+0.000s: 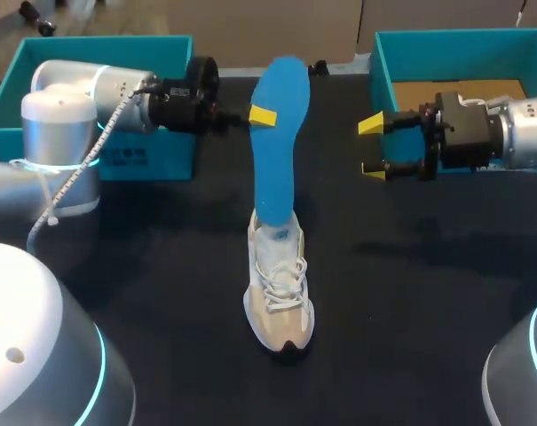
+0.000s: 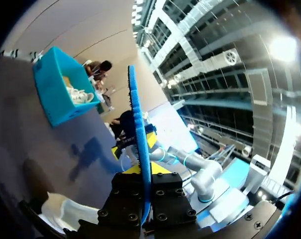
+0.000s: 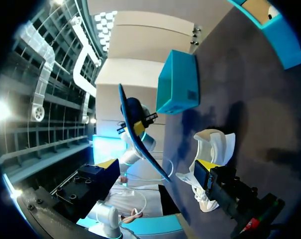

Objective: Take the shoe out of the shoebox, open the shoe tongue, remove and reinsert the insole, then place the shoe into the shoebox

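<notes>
A blue insole (image 1: 277, 133) stands upright with its lower end in the air above the white and beige shoe (image 1: 280, 293), which rests on the dark table. My left gripper (image 1: 268, 115) is shut on the insole's upper part from the left. In the left wrist view the insole (image 2: 139, 129) runs edge-on between the fingers of that gripper (image 2: 145, 170), with the shoe (image 2: 65, 211) below. My right gripper (image 1: 373, 147) hangs open to the insole's right, holding nothing. In the right wrist view the insole (image 3: 140, 137) and the shoe (image 3: 215, 147) lie ahead of the open right gripper (image 3: 155, 169).
A teal shoebox (image 1: 99, 53) stands at the back left behind my left arm. A second teal shoebox (image 1: 401, 49) stands at the back right, behind my right gripper. The shoe sits mid-table between the arms.
</notes>
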`<state>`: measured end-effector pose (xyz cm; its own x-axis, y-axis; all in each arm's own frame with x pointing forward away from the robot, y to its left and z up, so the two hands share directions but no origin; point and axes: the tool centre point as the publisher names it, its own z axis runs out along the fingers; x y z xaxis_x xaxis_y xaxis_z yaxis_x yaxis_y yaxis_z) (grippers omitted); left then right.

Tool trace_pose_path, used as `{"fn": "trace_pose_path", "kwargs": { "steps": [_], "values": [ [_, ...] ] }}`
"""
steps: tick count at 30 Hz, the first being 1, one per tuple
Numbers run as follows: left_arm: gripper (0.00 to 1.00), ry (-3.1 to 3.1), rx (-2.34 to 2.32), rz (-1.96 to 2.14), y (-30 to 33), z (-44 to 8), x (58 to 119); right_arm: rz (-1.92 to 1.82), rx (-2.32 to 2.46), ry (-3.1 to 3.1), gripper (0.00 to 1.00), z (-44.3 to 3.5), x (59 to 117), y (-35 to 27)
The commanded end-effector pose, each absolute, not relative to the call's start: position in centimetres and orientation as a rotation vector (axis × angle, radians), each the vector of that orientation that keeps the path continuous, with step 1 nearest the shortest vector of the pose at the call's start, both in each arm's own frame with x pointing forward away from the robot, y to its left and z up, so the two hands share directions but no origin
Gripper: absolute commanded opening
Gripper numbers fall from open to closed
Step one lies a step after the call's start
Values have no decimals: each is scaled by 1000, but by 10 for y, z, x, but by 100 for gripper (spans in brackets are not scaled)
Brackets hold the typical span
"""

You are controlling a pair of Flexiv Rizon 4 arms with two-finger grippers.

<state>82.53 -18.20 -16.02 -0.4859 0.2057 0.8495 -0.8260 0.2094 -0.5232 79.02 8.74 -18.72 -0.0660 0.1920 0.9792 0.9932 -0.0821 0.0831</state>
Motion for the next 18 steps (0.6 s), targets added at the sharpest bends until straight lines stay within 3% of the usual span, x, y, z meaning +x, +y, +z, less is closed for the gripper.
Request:
{"fn": "trace_pose_path", "kwargs": {
  "steps": [1, 18],
  "values": [
    [0, -1665, 521, 1566, -178, -154, 828, -1235, -1383, -1362, 100, -187, 791, 89],
    [0, -1954, 20, 1996, -171, -141, 836, -1235, -1383, -1362, 100, -187, 791, 89]
  ]
}}
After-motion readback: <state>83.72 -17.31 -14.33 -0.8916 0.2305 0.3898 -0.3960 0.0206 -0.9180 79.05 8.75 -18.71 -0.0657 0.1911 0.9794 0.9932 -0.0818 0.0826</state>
